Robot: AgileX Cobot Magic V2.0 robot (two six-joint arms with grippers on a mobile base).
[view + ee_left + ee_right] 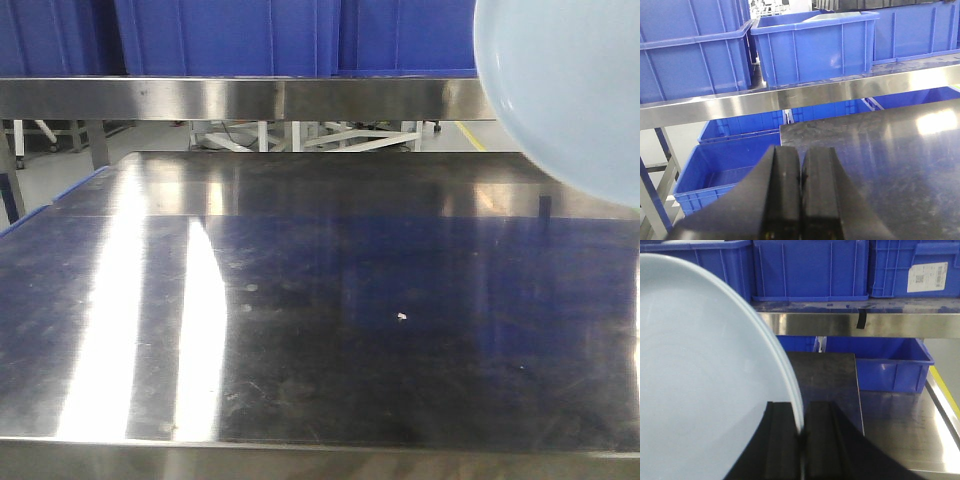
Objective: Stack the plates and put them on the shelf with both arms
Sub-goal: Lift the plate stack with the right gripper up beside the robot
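Observation:
A pale blue-white plate (705, 370) fills the left of the right wrist view, held up on edge. My right gripper (801, 410) is shut on its rim, with two rim lines showing at the pinch. The same plate (570, 90) hangs in the top right of the front view, above the steel tabletop (320, 320). My left gripper (801, 155) is shut with nothing between its jaws, hovering at the tabletop's left end. The shelf (800, 95) runs across ahead, carrying blue crates (812, 45).
Blue crates (810, 270) line the shelf rail (855, 322) in the right wrist view. More crates (725, 165) sit low beyond the table's left edge. A small white speck (402, 317) lies on the tabletop.

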